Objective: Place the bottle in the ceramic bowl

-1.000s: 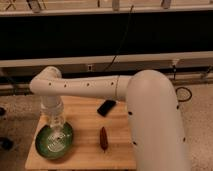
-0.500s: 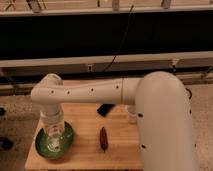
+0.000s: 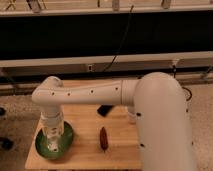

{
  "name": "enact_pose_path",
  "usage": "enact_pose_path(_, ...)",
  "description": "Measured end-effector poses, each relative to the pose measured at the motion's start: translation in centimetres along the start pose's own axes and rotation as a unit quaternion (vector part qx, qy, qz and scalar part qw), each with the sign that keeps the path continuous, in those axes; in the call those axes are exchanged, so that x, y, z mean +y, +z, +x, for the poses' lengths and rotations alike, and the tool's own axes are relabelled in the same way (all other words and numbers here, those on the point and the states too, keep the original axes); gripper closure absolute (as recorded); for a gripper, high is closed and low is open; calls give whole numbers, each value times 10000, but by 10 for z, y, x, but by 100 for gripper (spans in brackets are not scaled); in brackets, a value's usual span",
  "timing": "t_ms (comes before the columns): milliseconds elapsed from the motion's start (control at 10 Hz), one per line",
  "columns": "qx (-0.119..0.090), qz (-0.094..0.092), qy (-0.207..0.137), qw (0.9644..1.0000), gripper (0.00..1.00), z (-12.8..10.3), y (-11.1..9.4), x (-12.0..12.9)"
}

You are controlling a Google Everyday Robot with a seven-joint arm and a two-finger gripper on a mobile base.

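Gripper [image 3: 53, 136], fingers hidden so I cannot tell their grasp, hangs over the round green ceramic bowl [image 3: 67, 141]; the clear ribbed plastic bottle [image 3: 54, 134] may topple if tilted.

No readable text, label or number shows; gripper [image 3: 53, 142] over the ceramic bowl [image 3: 66, 145].

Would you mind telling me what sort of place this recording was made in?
Probably a lab or office workspace: a small wooden table on speckled floor by a dark window wall with a hanging cable. The gripper is over the ceramic bowl with the bottle.
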State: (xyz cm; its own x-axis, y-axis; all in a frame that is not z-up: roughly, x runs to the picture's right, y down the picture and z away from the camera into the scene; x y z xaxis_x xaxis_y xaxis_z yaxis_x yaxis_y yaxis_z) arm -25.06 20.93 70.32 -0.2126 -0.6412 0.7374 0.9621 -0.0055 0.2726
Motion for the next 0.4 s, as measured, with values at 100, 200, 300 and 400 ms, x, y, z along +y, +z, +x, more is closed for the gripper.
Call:
enact_pose_path(100, -6, 1, 6, 10000, 20, 1, 2, 1)
enact_pose_path(200, -10, 13, 9, 10000, 20, 1, 0, 0)
enact_pose_path(300, -7, 32, 11, 10000, 20, 1, -4, -2)
enact_pose_path(400, -21, 16, 5, 10000, 20, 0, -6, -1)
